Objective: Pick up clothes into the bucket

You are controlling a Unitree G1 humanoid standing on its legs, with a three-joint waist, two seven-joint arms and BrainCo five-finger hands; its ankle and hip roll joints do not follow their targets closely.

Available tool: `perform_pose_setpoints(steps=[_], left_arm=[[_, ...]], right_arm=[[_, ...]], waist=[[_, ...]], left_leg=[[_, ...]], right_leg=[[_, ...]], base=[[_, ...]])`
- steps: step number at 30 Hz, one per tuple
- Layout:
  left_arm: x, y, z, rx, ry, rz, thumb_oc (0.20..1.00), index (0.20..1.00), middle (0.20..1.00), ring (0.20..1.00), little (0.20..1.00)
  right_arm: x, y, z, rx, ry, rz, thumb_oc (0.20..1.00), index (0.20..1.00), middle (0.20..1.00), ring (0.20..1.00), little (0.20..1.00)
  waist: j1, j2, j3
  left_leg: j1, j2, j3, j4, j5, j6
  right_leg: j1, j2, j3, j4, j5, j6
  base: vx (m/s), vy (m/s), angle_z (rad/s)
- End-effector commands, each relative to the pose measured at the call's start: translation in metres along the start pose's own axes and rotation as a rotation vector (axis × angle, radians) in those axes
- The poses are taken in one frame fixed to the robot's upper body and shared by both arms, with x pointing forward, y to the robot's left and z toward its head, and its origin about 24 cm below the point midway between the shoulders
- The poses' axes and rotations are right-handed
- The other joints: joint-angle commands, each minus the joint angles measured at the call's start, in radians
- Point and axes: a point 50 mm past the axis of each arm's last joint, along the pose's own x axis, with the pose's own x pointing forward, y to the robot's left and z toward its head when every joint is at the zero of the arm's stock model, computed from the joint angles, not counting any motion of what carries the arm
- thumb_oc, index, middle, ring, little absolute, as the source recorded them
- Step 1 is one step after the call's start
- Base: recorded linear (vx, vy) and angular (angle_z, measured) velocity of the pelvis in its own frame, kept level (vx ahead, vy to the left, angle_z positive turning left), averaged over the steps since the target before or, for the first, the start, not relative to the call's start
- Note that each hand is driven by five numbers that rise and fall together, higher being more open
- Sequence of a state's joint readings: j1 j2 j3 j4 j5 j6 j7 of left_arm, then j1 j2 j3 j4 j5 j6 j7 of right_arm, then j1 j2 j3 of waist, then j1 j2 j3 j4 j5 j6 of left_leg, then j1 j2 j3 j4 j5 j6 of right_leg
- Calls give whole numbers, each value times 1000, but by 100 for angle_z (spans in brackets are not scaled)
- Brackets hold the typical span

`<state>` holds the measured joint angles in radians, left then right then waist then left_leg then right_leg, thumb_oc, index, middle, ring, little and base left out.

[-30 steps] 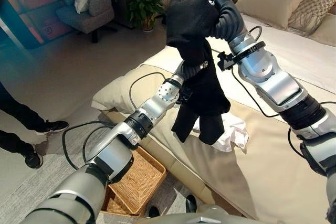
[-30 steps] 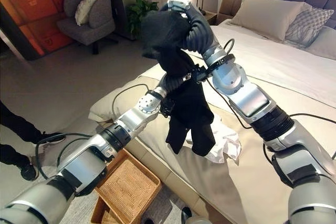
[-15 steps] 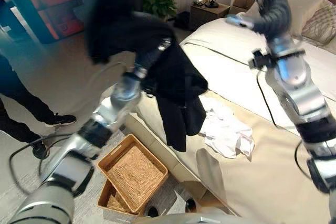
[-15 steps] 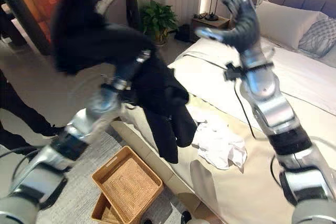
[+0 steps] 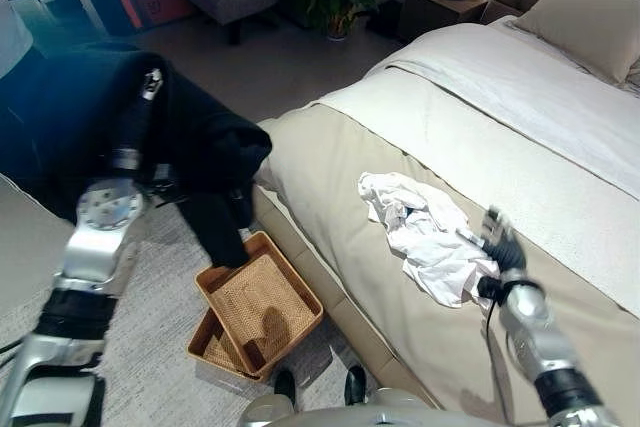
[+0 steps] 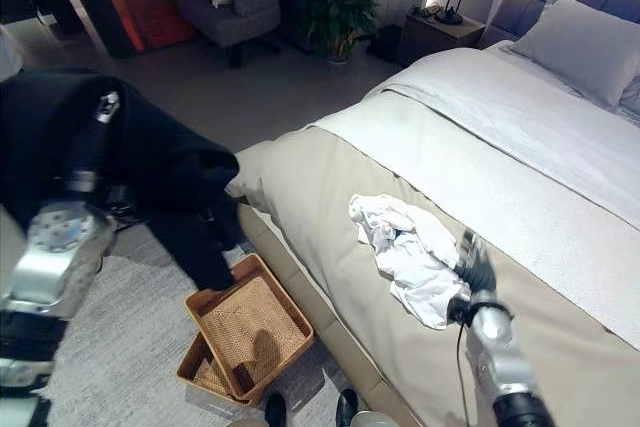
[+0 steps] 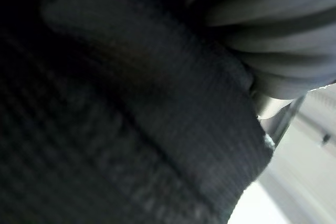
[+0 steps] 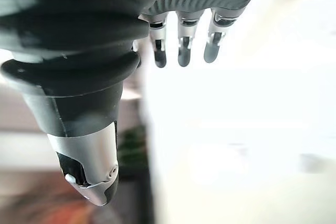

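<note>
Swung left off the bed [image 5: 560,137]: your black garment [image 5: 205,152] now hangs at frame left over the wicker basket [image 5: 262,302], left hand buried in cloth, grip unreadable. White clothes [image 5: 425,237] lie mid-bed. Right hand [image 5: 500,252] moves beside them, fingers straight. Next: lower, release into basket.

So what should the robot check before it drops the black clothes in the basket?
1. Black garment off the bed, draped on the left arm: ok.
2. Left hand's hold under the cloth: cannot tell.
3. Garment's low end hangs at the wicker basket, near its far rim: ok.
4. Basket has room inside: ok.
5. Right hand open, holding nothing, beside the white clothes: ok.
6. White clothes lie on the bed, not collected: ok.
</note>
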<state>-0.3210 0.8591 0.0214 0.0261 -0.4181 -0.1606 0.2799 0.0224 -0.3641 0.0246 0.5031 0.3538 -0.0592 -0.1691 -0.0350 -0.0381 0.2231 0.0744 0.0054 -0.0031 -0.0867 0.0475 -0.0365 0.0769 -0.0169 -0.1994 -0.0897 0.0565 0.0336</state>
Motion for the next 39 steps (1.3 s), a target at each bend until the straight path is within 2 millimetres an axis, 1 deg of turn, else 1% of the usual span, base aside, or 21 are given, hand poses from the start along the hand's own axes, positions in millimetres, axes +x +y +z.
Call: perform_pose_setpoints(steps=[1, 2, 3, 4, 6, 9, 12, 13, 15, 16, 18, 19, 20, 24, 27, 28, 30, 32, 33, 36, 39], left_arm=[[21, 30, 37, 134, -197, 90, 200, 200, 200, 200, 200], [21, 32, 32, 141, -175, 96, 200, 200, 200, 200, 200], [22, 32, 32, 141, -176, 96, 200, 200, 200, 200, 200], [21, 36, 20, 151, -122, 112, 200, 200, 200, 200, 200], [20, 38, 6, 187, -59, 121, 200, 200, 200, 200, 200], [16, 38, -13, 172, 17, 148, 200, 200, 200, 200, 200], [10, 35, -31, 97, 89, 185, 200, 200, 200, 200, 200], [8, 33, -38, 100, 120, 191, 200, 200, 200, 200, 200], [7, 32, -44, 110, 141, 201, 200, 200, 200, 200, 200], [3, 31, -52, 112, 178, 217, 200, 200, 200, 200, 200], [-2, 28, -65, 114, 231, 228, 200, 200, 200, 200, 200], [-2, 28, -65, 114, 231, 227, 200, 200, 200, 200, 200], [-7, 26, -76, 140, 283, 230, 200, 200, 200, 200, 200], [-10, 23, -90, 172, 349, 235, 200, 200, 200, 200, 200], [-9, 16, -95, 175, 368, 229, 200, 200, 200, 200, 200], [-8, 8, -96, 169, 370, 211, 200, 200, 200, 200, 200], [-8, 1, -101, 158, 400, 210, 200, 200, 200, 200, 200], [-6, -1, -101, 161, 400, 207, 200, 200, 200, 200, 200], [-4, -6, -104, 148, 418, 209, 200, 200, 200, 200, 200], [-1, -11, -105, 152, 433, 203, 200, 200, 200, 200, 200], [5, -17, -105, 161, 442, 195, 200, 200, 200, 200, 200]], right_arm=[[6, 10, 9, -129, -56, 60, 1000, 1000, 1000, 1000, 1000], [5, 10, 1, -133, -23, 57, 1000, 1000, 1000, 1000, 1000], [6, 11, 1, -132, -24, 58, 1000, 1000, 1000, 1000, 1000], [3, 13, -16, -174, 43, 72, 1000, 1000, 1000, 1000, 1000], [1, 13, -30, -215, 99, 74, 1000, 1000, 1000, 1000, 1000], [-2, 15, -43, -254, 151, 88, 1000, 1000, 1000, 1000, 1000], [-3, 14, -47, -265, 165, 76, 1000, 1000, 1000, 1000, 1000], [-3, 14, -48, -273, 172, 72, 1000, 1000, 1000, 1000, 1000], [-3, 14, -48, -279, 169, 71, 1000, 1000, 1000, 1000, 1000], [-3, 15, -50, -273, 175, 66, 1000, 1000, 1000, 1000, 1000], [-2, 16, -48, -270, 169, 61, 1000, 1000, 1000, 1000, 1000], [-2, 16, -48, -270, 169, 60, 1000, 1000, 1000, 1000, 1000], [-1, 17, -45, -267, 156, 57, 1000, 1000, 1000, 1000, 1000], [3, 20, -36, -259, 114, 52, 1000, 1000, 1000, 1000, 1000], [6, 22, -29, -255, 83, 50, 1000, 1000, 1000, 1000, 1000], [7, 24, -23, -245, 56, 48, 1000, 1000, 1000, 1000, 1000], [9, 26, -16, -233, 28, 44, 1000, 1000, 1000, 1000, 1000], [10, 27, -13, -227, 13, 44, 1000, 1000, 1000, 1000, 1000], [13, 29, -3, -212, -25, 44, 1000, 1000, 1000, 1000, 1000], [15, 29, 6, -201, -60, 38, 1000, 1000, 1000, 1000, 1000], [18, 29, 22, -177, -123, 21, 1000, 1000, 1000, 1000, 1000]], waist=[[8, -9, -14], [8, -8, -2], [7, -9, -3], [9, -8, 16], [7, -9, 37], [3, -14, 62], [-3, -24, 87], [-6, -28, 95], [-7, -35, 100], [-10, -41, 106], [-15, -50, 116], [-14, -50, 115], [-21, -60, 133], [-31, -77, 176], [-39, -82, 196], [-48, -85, 221], [-56, -86, 242], [-61, -87, 250], [-71, -90, 263], [-79, -95, 278], [-95, -101, 297]], left_leg=[[-39, 33, 16, 74, -40, -21], [-51, 31, 13, 79, -38, -21], [-53, 31, 13, 81, -39, -21], [-75, 28, 10, 97, -36, -21], [-103, 25, 6, 112, -35, -21], [-140, 22, 6, 133, -34, -21], [-179, 23, 10, 155, -34, -21], [-191, 24, 11, 157, -33, -21], [-207, 29, 15, 156, -30, -21], [-213, 32, 19, 156, -29, -22], [-228, 35, 24, 159, -29, -22], [-230, 35, 24, 160, -29, -22], [-249, 38, 28, 177, -33, -21], [-303, 40, 37, 236, -52, -19], [-348, 42, 37, 276, -62, -14], [-380, 39, 38, 306, -69, -9], [-432, 41, 40, 354, -88, -4], [-462, 43, 40, 379, -93, -1], [-511, 43, 41, 410, -98, 2], [-561, 47, 40, 446, -104, 6], [-634, 48, 37, 484, -107, 6]], right_leg=[[-27, -99, -1, 87, -39, 110], [-36, -99, 0, 90, -36, 111], [-38, -100, -1, 90, -36, 111], [-55, -101, -2, 96, -32, 111], [-78, -103, -2, 102, -26, 110], [-111, -106, 2, 110, -19, 110], [-146, -107, 11, 114, -10, 110], [-159, -106, 15, 115, -6, 111], [-178, -103, 21, 113, 0, 111], [-186, -102, 24, 112, 4, 113], [-205, -100, 32, 111, 9, 114], [-206, -100, 33, 111, 9, 114], [-225, -102, 42, 115, 11, 114], [-271, -106, 61, 144, 12, 111], [-311, -110, 68, 173, 6, 110], [-341, -114, 74, 198, 1, 107], [-392, -113, 82, 239, -10, 102], [-422, -115, 84, 257, -12, 101], [-470, -111, 93, 279, -11, 98], [-518, -111, 96, 307, -10, 98], [-585, -110, 102, 331, -6, 98]], base=[[-104, 9, 10], [-67, 11, 4], [-90, 18, 4], [-79, 23, 3], [-93, 32, 0], [-61, 34, 1], [-46, 37, -1], [-45, 31, -1], [-20, 24, -4], [-8, 26, -4], [-19, 29, -6], [-32, 36, -10], [-40, 31, -6], [-64, 28, -12], [-74, 26, -7], [-83, 41, -6], [-114, 45, -4], [-86, 30, -8], [-92, 31, -7], [-87, 27, -9], [-67, 19, -10]])
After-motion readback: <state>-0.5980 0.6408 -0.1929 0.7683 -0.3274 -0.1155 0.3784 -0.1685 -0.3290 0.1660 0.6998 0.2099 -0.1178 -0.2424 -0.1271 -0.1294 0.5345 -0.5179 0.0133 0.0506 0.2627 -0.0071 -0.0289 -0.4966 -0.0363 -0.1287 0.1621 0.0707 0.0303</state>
